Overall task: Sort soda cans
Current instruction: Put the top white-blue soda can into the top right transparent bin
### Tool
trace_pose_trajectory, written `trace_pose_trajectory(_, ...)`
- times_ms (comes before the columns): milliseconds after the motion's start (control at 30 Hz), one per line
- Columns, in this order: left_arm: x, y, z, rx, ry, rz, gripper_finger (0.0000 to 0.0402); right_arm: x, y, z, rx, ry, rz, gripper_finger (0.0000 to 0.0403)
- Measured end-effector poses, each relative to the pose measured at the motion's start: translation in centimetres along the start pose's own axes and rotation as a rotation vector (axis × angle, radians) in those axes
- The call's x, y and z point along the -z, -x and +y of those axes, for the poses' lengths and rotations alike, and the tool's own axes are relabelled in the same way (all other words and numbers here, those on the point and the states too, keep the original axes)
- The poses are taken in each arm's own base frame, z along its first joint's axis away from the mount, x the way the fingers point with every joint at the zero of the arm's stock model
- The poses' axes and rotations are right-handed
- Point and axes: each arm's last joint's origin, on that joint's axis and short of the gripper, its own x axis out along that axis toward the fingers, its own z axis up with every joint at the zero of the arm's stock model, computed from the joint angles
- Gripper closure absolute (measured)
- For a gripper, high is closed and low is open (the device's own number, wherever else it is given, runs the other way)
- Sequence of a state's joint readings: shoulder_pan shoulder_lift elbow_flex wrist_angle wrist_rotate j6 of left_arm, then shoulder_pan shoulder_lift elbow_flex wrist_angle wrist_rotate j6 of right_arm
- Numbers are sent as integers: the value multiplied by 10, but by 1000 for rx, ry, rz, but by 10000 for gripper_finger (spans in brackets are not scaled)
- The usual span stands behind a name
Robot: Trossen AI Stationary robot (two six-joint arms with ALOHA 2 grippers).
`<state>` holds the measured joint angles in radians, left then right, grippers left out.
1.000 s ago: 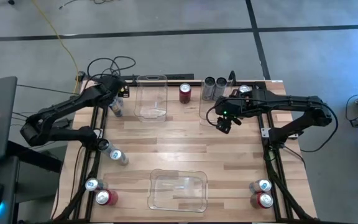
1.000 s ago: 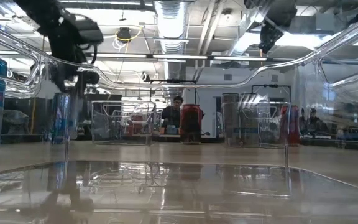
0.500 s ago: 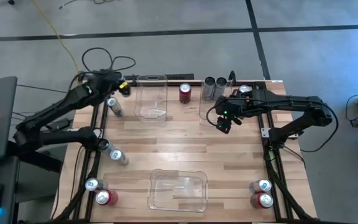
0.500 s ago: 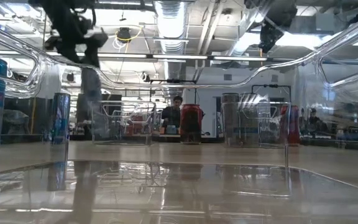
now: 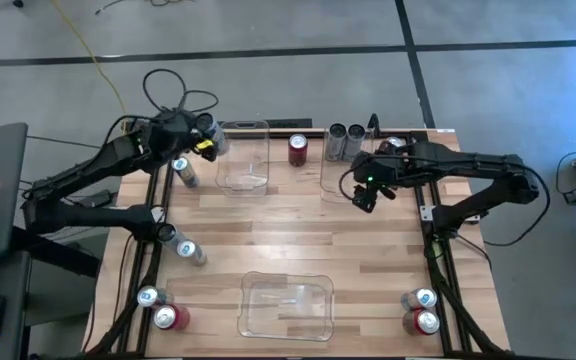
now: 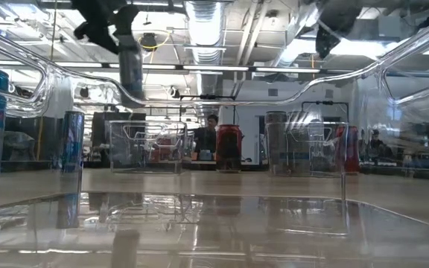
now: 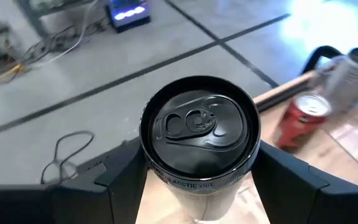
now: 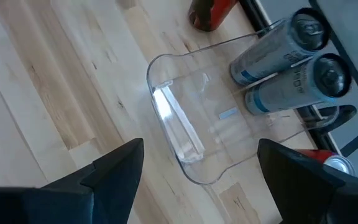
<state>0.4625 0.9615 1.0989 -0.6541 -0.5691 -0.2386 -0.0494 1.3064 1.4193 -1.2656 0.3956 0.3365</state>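
Observation:
My left gripper (image 5: 206, 140) is shut on a grey soda can with a dark top (image 7: 197, 124), held in the air (image 6: 130, 71) beside the left edge of the far-left clear bin (image 5: 245, 155). My right gripper (image 5: 366, 197) hangs open above the far-right clear bin (image 8: 185, 124). At that bin's far end stand two silver-white cans with blue marks (image 8: 278, 62). A red can (image 5: 297, 149) stands on the table between the two far bins. A silver-and-blue can (image 5: 181, 171) stands on the table under my left arm. My left gripper pinches the can's side wall (image 7: 166, 186) just below the top rim, one finger (image 7: 114, 183) on each side. The fingers come at it from the table's left, slanting a little downward. The can is lifted clear of the table, roughly upright.
A third clear bin (image 5: 286, 305) lies at the near edge. Two cans (image 5: 178, 245) stand at the left edge. Near-left (image 5: 160, 308) and near-right (image 5: 421, 311) corners each hold a silver and a red can. Another red can (image 5: 393, 146) stands beside my right arm.
My left gripper has risen with the grey can and swung toward the far-left bin, turning as it went. The can now hangs well above the table. The silver-and-blue can under the arm has stayed in place.

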Motion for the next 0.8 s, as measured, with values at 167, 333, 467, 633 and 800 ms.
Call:
trace_pose_trajectory(167, -3, -7, -24, 97, -31, -34, 151, 10, 19, -12, -15, -57, -50, 70)
trace_pose_trajectory(333, -4, -20, -51, 160, -72, -68, 151, 25, 34, -24, -7, -106, -43, 70)
trace_pose_trajectory(467, -4, -33, -72, 255, -95, -91, 151, 34, 38, -31, 54, -161, -25, 70)
trace_pose_trajectory(633, -1, -48, -97, 313, -125, -126, 151, 50, 24, -30, 74, -175, 21, 70)
trace_pose_trajectory(800, 2, -65, -116, 368, -151, -155, 151, 67, 3, -27, 89, -202, 52, 70)
